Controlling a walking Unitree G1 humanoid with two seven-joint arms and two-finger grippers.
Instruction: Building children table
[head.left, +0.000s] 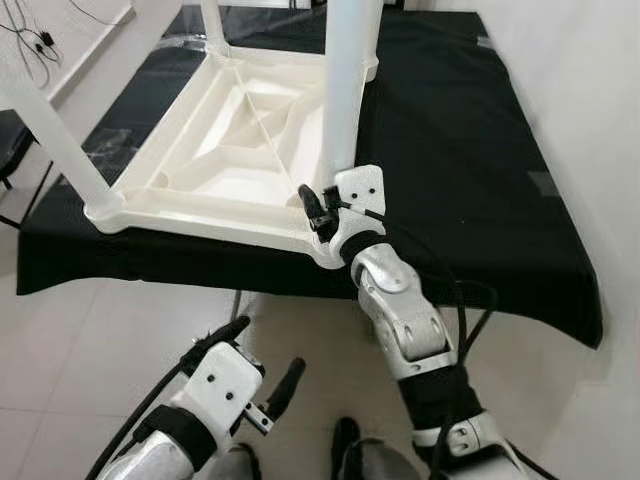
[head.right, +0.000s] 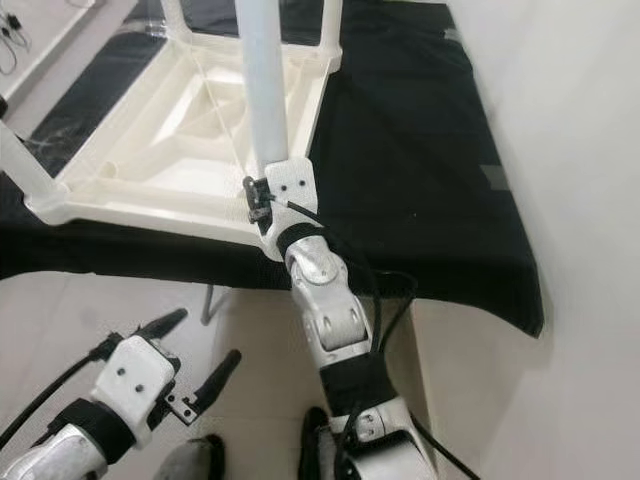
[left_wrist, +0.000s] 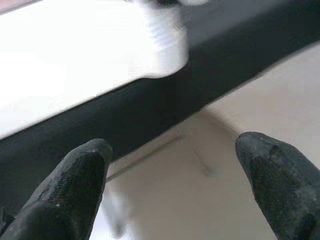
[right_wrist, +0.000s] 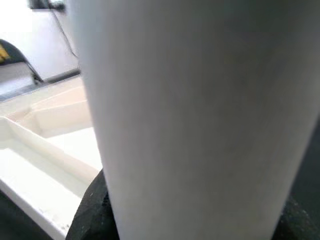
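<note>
A white plastic children's table (head.left: 220, 150) lies upside down on a black-covered bench (head.left: 480, 150). One white leg (head.left: 350, 80) stands upright at its near right corner. My right gripper (head.left: 325, 205) is shut on the base of that leg, and in the right wrist view the leg (right_wrist: 200, 110) sits between the black fingers (right_wrist: 92, 210). Three more legs rise, one at the near left (head.left: 55, 130) and two at the far side (head.left: 212, 20). My left gripper (head.left: 268, 345) hangs open and empty below the bench's front edge, over the floor. Its fingers (left_wrist: 75, 185) frame the pale tiled floor.
The bench's black cloth hangs over its front edge. A white wall (head.right: 580, 150) runs close along the right. Pale tiled floor (head.left: 100, 340) lies in front, with my feet (head.left: 345, 440) on it. Cables (head.left: 35, 40) and a dark chair (head.left: 10, 150) are at the left.
</note>
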